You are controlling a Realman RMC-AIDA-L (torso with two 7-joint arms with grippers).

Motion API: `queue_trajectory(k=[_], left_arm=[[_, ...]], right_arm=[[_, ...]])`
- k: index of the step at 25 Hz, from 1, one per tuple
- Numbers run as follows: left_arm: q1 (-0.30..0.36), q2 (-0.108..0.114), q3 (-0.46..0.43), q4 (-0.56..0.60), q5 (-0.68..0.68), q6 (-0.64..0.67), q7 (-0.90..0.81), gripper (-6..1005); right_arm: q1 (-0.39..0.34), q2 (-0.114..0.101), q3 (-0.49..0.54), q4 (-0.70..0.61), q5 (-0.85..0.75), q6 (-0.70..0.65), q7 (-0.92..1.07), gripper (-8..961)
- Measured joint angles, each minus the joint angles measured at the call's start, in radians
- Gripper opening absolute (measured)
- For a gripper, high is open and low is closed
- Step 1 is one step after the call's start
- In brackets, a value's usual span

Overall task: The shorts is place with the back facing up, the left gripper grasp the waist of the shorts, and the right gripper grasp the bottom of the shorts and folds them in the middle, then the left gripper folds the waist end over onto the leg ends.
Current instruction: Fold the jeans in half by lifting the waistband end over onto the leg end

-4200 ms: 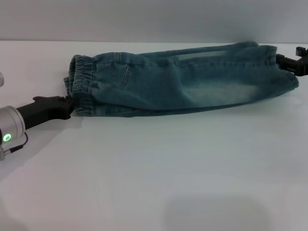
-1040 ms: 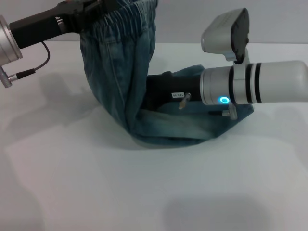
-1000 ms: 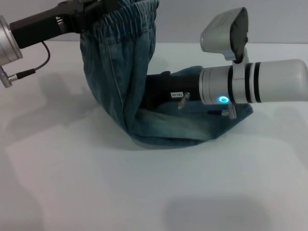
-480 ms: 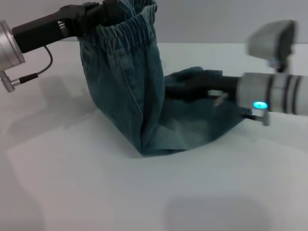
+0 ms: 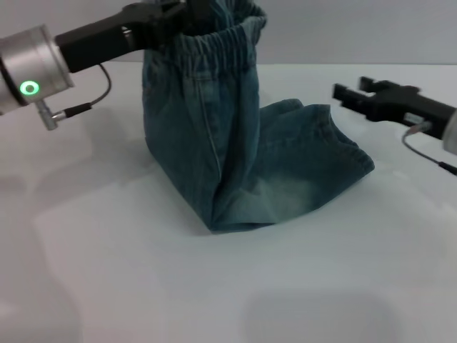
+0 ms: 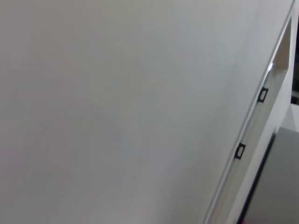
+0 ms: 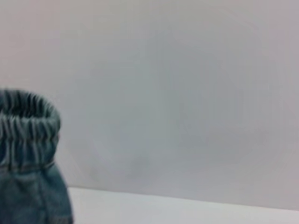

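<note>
While my left gripper [image 5: 187, 16] holds the waist [image 5: 214, 36] up, jaws seemingly clamped on it, and my right gripper [image 5: 348, 93] waits with jaws apart, I'd next lay it over the leg ends [image 5: 343, 153].

My left arm's silver cuff [image 5: 32, 77] carries a green ring light [image 5: 28, 88]; thin black cable [image 5: 86, 103]; black forearm.

I've pulled the right tool [image 5: 351, 94] out from the shorts [image 5: 250, 164]; it now hangs clear to their right, fingers apart. My left tool [image 5: 187, 16] has carried the lifted waist [image 5: 218, 39] further right.
</note>
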Motion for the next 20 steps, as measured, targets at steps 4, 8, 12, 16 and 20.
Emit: queue_trajectory(k=[4, 8, 12, 16, 20], left_arm=[[-0.027, -0.004, 0.043, -0.029, -0.001, -0.046, 0.013, 25], [-0.052, -0.006, 0.084, -0.055, -0.002, -0.075, 0.035, 26], [-0.065, -0.007, 0.099, -0.07, -0.002, -0.078, 0.053, 26], [-0.093, -0.008, 0.104, -0.119, -0.039, -0.075, 0.087, 26], [-0.102, -0.009, 0.104, -0.147, -0.09, -0.1, 0.093, 25]], right_arm=[[-0.023, -0.004, 0.056, -0.002, -0.002, -0.002, -0.007, 652], [-0.04, -0.012, 0.089, -0.003, -0.003, -0.004, -0.009, 652], [-0.049, -0.015, 0.117, 0.0, -0.005, -0.004, -0.009, 652], [-0.052, -0.017, 0.122, 0.004, -0.005, 0.001, -0.017, 652], [-0.046, -0.014, 0.122, 0.008, -0.003, 0.001, -0.033, 652]])
